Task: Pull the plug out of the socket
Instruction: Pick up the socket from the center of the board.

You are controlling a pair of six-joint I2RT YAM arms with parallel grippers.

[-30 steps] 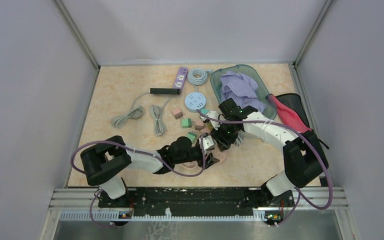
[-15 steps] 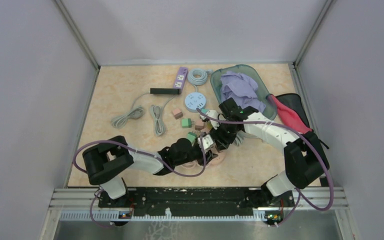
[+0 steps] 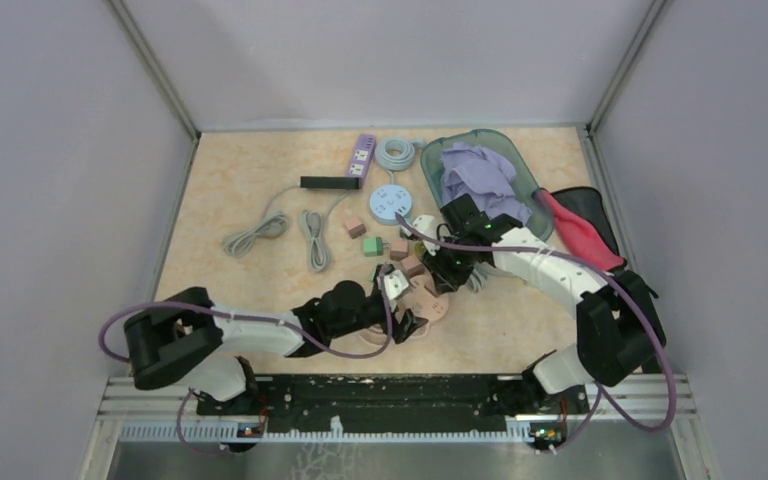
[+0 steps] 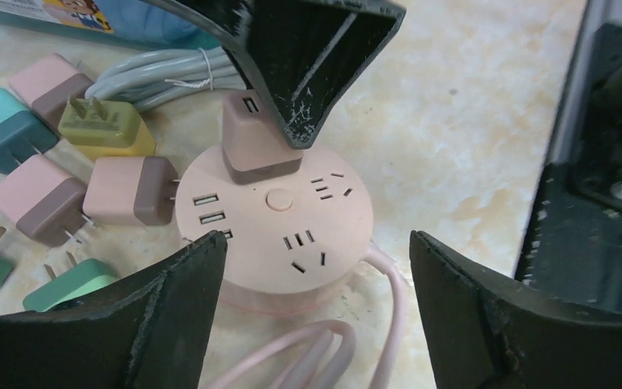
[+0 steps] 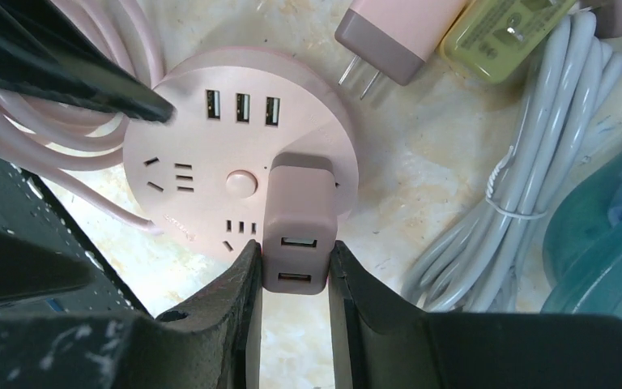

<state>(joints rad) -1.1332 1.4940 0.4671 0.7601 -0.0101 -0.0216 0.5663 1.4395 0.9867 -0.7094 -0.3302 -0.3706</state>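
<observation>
Right claw point(image 5: 295, 271) clamps the pink plug point(image 5: 296, 207), 1 finger on each side; the plug stands upright in the round pink socket point(image 5: 194, 138) on the table point(image 5: 397, 146). Left claw point(image 4: 316, 247), spread wide, straddles that socket without clearly pinning it. Pull should run straight up, square to the socket's face.
</observation>
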